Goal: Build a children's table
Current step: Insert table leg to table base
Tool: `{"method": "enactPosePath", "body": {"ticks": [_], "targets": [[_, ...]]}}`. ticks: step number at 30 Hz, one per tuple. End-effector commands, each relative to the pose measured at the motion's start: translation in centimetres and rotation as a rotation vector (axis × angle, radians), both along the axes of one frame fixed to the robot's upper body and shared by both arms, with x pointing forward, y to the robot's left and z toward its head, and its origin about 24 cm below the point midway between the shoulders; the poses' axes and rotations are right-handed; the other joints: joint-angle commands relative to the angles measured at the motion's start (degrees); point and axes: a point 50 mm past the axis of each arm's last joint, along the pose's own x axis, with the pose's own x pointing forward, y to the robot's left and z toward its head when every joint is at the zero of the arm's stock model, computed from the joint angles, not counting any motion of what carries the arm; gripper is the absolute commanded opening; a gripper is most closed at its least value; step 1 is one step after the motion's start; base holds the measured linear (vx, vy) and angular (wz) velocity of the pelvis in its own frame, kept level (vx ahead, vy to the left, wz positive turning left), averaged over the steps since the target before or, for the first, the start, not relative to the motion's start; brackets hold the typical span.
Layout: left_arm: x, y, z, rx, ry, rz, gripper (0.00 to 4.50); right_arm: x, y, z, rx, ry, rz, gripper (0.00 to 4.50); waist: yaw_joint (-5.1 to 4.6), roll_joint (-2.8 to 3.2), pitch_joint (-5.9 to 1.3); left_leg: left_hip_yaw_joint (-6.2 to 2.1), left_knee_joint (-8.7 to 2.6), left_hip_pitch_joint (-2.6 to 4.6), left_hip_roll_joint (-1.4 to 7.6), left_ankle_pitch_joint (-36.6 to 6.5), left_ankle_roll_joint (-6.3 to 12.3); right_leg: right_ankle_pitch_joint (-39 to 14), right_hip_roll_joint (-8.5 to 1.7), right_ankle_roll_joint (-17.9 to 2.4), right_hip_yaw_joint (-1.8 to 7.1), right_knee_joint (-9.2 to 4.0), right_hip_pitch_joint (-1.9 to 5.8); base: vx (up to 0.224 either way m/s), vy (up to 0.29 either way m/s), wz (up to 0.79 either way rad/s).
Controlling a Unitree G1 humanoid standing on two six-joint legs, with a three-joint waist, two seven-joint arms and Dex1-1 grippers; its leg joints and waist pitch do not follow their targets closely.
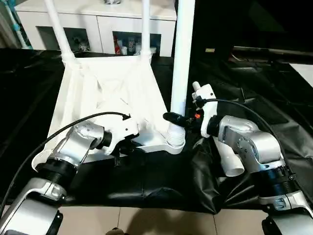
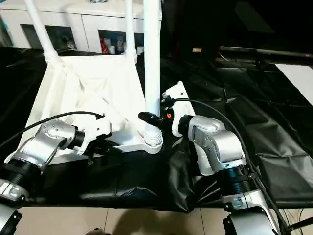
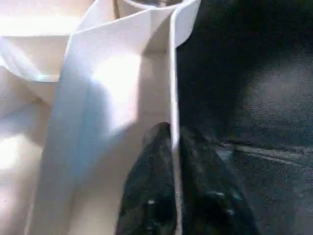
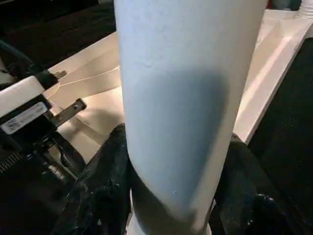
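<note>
You are on the third leg: the tabletop [image 1: 105, 93] lies upside down on the black-sheeted table [image 1: 274, 98], filling the centre-left of the head view, with two legs already standing in the far corner sockets at the upper left [image 1: 57, 27] and upper centre [image 1: 145, 27] of the frame. The third leg [image 1: 182, 63] stands upright just right of centre, its foot in the near-right corner socket [image 1: 176, 139]. Your right end effector [image 1: 182, 120] is closed around this leg low down, a finger [image 4: 102, 186] on each side of the tube in the right wrist view. Your left end effector [image 1: 122, 149], at the lower left, is pinched narrow on the tabletop's near rim, a thin wall of which runs between its fingers [image 3: 151, 191] in the left wrist view, so it steadies the piece. The next move, as I judge it, calls for pressing or twisting the leg fully home while the left keeps the tabletop from sliding. A fourth leg [image 1: 230, 164] lies under your right forearm. As for containers, the sockets count: three hold legs, while the near-left one is hidden by your left arm.
</note>
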Motion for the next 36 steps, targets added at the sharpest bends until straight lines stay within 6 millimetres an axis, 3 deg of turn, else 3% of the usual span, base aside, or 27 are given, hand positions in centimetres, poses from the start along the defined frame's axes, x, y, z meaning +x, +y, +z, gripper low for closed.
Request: {"method": "enactPosePath", "body": {"ticks": [1, 10, 17, 25, 31, 36], "targets": [[0.2, 0.1, -0.1, -0.002, 0.003, 0.016, 0.17, 0.2, -0.4, 0.6, 0.005, -0.029, -0.011, 1.84, 0.07, 0.97, -4.07, -0.80, -4.24, 0.83, 2.34, -13.47, -2.09, -11.97, -4.67, -11.41, 2.75, -4.68, 2.84, 0.000, 0.000, 0.00], [0.1, 0.1, 0.0, -0.037, 0.003, 0.005, 0.00, 0.2, -0.8, 0.3, -0.013, -0.010, -0.010, 1.84, -0.01, 0.88, -4.07, -0.73, -4.22, 0.78, 2.35, -13.11, -1.84, -11.06, -4.65, -11.69, 2.75, -4.60, 2.84, 0.000, 0.000, 0.00], [0.1, 0.3, 0.0, -0.106, -0.027, 0.068, 0.00, 0.2, -0.9, -0.2, 0.012, 0.020, -0.031, 1.84, -0.04, 0.56, -3.97, -0.71, -4.26, 0.77, 2.39, -13.47, -1.62, -13.47, -4.75, -11.14, 2.78, -4.87, 2.73, 0.000, 0.000, 0.00], [-0.2, 0.6, -0.2, -0.119, -0.032, 0.088, 0.00, 0.4, -0.7, -0.6, 0.054, 0.033, -0.037, 1.84, -0.10, 0.57, -3.88, -0.74, -4.31, 0.56, 2.32, -13.20, -1.02, -17.33, -4.90, -9.76, 2.77, -5.17, 2.60, 0.000, 0.000, 0.00], [-0.3, 0.7, 0.0, -0.134, -0.045, 0.093, 0.00, 0.4, -0.8, -2.4, 0.101, 0.077, -0.061, 1.84, -0.11, 0.77, -4.03, -0.65, -4.25, 0.50, 2.33, -12.42, -0.72, -14.78, -4.89, -10.50, 2.78, -4.94, 2.59, 0.000, 0.000, 0.00], [-0.2, 0.8, 0.1, -0.150, -0.052, 0.110, 0.00, -0.2, -1.0, -4.0, 0.139, 0.109, -0.063, 1.84, -0.14, 0.79, -3.93, -0.65, -4.32, 0.55, 2.33, -13.43, -0.54, -16.54, -4.90, -10.22, 2.77, -5.21, 2.48, 0.000, 0.000, 0.00]]}}
